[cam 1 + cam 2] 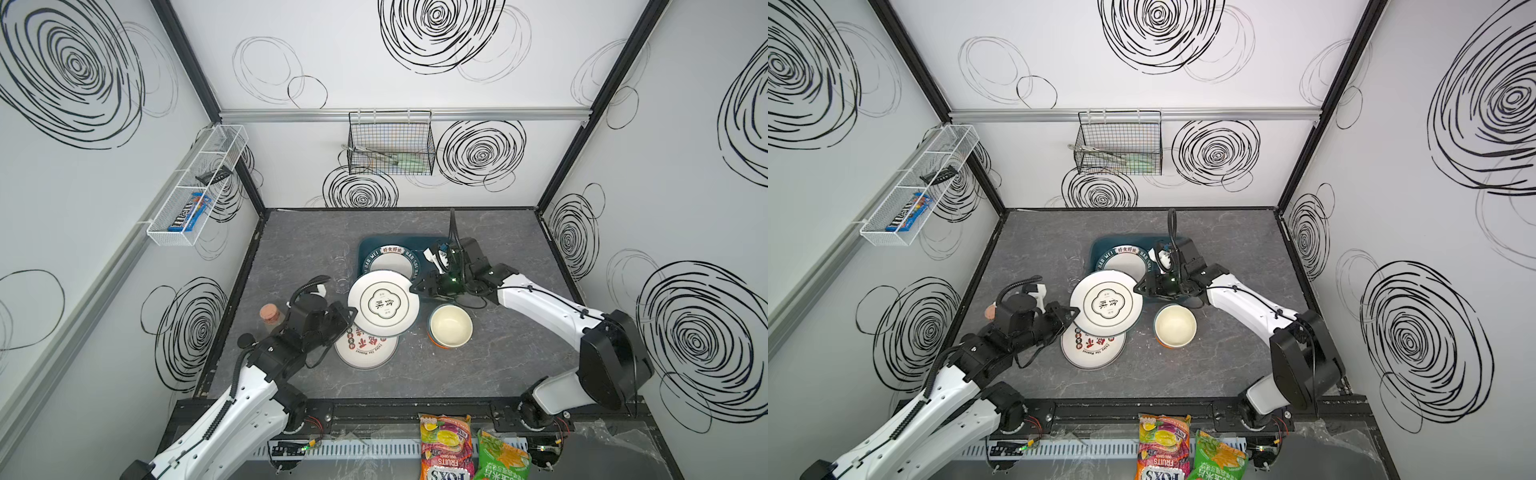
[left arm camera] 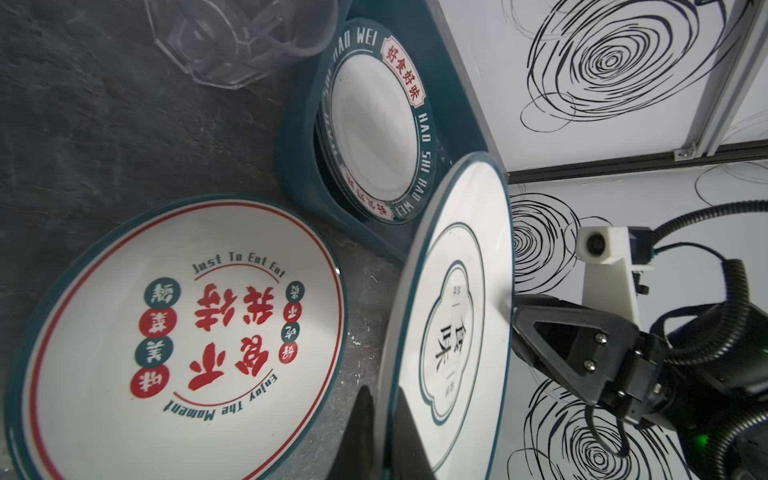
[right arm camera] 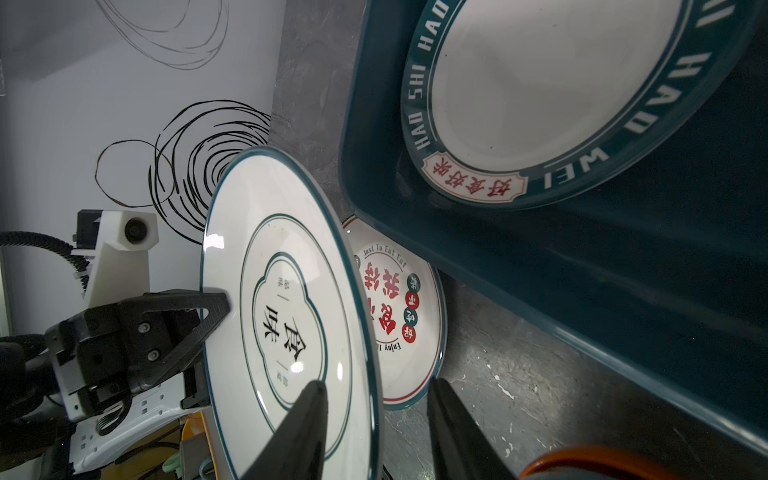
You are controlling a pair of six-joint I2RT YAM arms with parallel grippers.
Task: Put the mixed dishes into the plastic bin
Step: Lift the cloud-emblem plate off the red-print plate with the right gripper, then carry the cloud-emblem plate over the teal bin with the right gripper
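Left of centre, our left pincer point(image 1: 352, 312) pinches the black-lettered plate point(image 1: 383, 302), tilted in the air. The red-lettered plate point(image 1: 365, 353) lies below it on the tabletop point(image 1: 307, 249). Upper centre, the bin point(image 1: 365, 249) holds one teal-rimmed plate point(image 1: 390, 264). Our right pincer point(image 1: 414, 287) straddles the held rim, spread. The bowls point(image 1: 451, 326) sit outside it, right of centre.

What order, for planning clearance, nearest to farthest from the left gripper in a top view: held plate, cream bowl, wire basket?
1. Held plate, in the left gripper.
2. Cream bowl, to the right.
3. Wire basket, back wall.
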